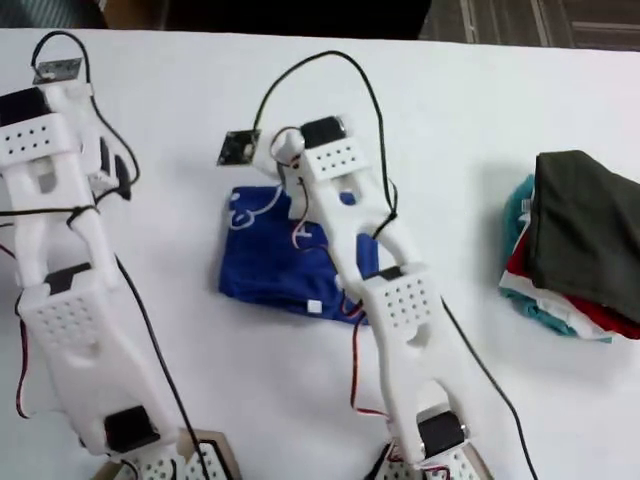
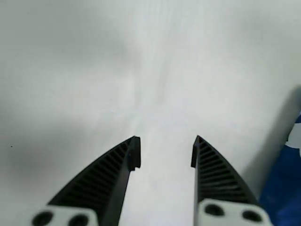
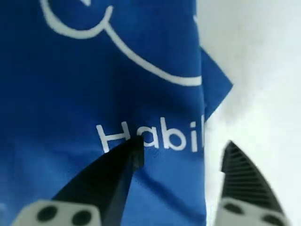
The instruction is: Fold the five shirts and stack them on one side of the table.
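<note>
The blue shirt point(image 1: 270, 265) lay on the white table point(image 1: 480, 120) as a compact, roughly square bundle, and it looked like the last of the five. Well apart from it sat the stack point(image 1: 575, 240), dark olive on top with red, white and teal showing beneath. The right gripper point(image 3: 183, 148) hung directly above the blue shirt's edge with its claw released, one finger over the printed cloth and the other over bare table just beside it. Nothing was held. The left gripper point(image 2: 166, 141) was also spread wide and empty, hovering over bare table on the far side of the blue shirt from the stack, with only a sliver of blue at the rim of its view. By the look of it, the step was either the final fold or the pickup. The next move called for the right claw to drop, pinch every layer at that edge and carry the bundle over without letting it spill open.
</note>
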Robot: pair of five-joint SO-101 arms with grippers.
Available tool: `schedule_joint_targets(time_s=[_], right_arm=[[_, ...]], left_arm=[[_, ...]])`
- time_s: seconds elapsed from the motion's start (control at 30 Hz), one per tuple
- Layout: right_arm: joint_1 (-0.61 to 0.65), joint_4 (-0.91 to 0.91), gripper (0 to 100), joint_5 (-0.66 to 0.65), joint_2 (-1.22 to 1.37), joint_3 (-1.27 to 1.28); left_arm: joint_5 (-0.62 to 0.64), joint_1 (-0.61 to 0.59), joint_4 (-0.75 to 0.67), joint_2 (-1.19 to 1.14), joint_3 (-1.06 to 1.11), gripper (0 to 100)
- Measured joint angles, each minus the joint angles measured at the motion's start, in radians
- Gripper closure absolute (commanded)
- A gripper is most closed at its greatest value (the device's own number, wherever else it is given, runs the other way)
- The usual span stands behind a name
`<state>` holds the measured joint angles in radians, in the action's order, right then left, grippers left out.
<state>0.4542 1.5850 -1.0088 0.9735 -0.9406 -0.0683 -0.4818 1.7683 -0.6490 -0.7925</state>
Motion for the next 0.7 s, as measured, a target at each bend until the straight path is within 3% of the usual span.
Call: schedule_joint_targets(time_s=[0.07, 0.43, 0.63, 0.7], right_arm=[[-0.003, -0.023, 57.5, 0.02, 0.017, 0.0], [-0.006, -0.028, 57.5, 0.031, 0.094, -0.048], [0.009, 0.083, 71.2, -0.072, 0.107, -0.051], [0.011, 0.086, 71.7, -0.097, 0.107, -0.043]], left_arm=[[0.0, 0.0, 0.0, 0.0, 0.003, 80], [0.0, 0.002, 0.0, 0.0, 0.081, 80], [0.0, 0.002, 0.0, 0.0, 0.081, 80], [0.0, 0.002, 0.0, 0.0, 0.081, 80]])
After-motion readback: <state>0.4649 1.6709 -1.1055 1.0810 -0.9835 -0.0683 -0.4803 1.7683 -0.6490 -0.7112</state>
